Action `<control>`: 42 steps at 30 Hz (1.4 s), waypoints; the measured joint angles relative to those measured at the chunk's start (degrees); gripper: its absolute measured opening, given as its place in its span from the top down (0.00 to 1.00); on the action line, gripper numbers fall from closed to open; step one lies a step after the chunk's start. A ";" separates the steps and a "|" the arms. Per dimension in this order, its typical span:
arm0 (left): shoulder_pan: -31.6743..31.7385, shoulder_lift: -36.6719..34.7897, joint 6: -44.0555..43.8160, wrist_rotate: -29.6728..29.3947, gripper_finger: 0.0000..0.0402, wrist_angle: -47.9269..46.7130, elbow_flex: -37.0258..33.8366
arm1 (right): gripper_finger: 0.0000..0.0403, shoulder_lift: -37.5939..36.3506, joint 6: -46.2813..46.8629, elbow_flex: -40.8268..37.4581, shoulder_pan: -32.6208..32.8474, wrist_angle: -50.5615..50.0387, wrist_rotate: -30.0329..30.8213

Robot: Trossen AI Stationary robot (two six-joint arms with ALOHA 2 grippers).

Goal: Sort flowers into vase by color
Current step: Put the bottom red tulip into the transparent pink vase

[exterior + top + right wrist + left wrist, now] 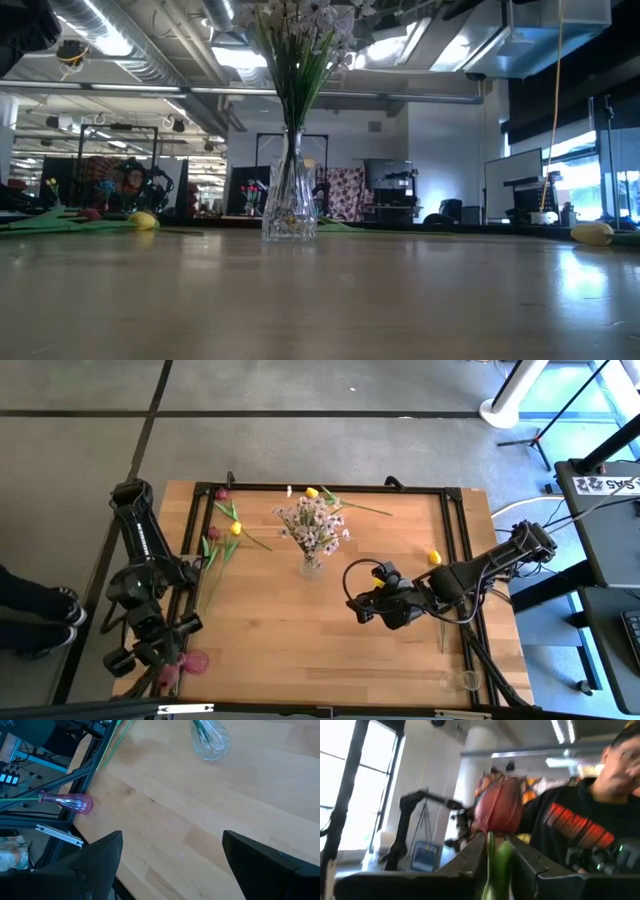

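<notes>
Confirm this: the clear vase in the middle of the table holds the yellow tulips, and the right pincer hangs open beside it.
Wrong on the flowers. The clear vase holds the spray of white-pink blossoms, as the high view shows; yellow tulips lie on the table. The right pincer does hang open beside it.

I see a smooth, light wooden bench (330,620) with a soft sheen, a clear faceted glass vase (289,205), and a glossy pink glass vase (75,802).
</notes>
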 joint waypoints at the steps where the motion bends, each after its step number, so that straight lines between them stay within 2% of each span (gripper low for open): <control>1: -0.26 -0.58 -0.35 -0.62 0.82 -2.12 0.00 | 0.15 0.00 0.00 0.00 0.00 0.00 0.00; 8: -3.63 -9.07 -3.76 -4.89 0.76 -14.30 0.01 | 0.15 0.00 -0.15 0.00 0.00 0.04 -0.57; 14: -6.23 -18.70 -11.48 -13.64 0.75 -30.13 0.02 | 0.15 0.00 -0.27 0.00 0.00 0.31 -1.96; 20: -6.34 -23.84 -18.89 -14.40 0.75 -43.25 0.62 | 0.15 0.00 -0.42 0.00 0.00 0.47 -1.98; 24: -6.34 -25.16 -23.14 -14.09 0.75 -55.94 4.98 | 0.15 0.00 -0.44 0.00 0.00 0.46 -2.58; 29: -6.34 -25.14 -31.67 -10.46 0.75 -70.60 12.16 | 0.15 0.02 -0.44 0.00 0.00 0.43 -2.57; 32: -6.34 -24.30 -37.16 -9.07 0.75 -75.93 15.45 | 0.15 0.00 -0.45 0.00 0.00 0.37 -2.13; 34: -6.31 -23.49 -41.40 -6.57 0.75 -76.40 16.61 | 0.15 0.02 -0.46 0.00 0.00 0.33 -2.03; 39: -6.31 -19.81 -55.98 4.99 0.75 -76.02 18.46 | 0.15 0.02 -1.09 0.00 0.00 0.09 -2.08; 42: -6.34 -16.84 -60.12 8.45 0.75 -77.38 18.81 | 0.15 0.02 -3.10 0.00 0.00 0.00 -1.09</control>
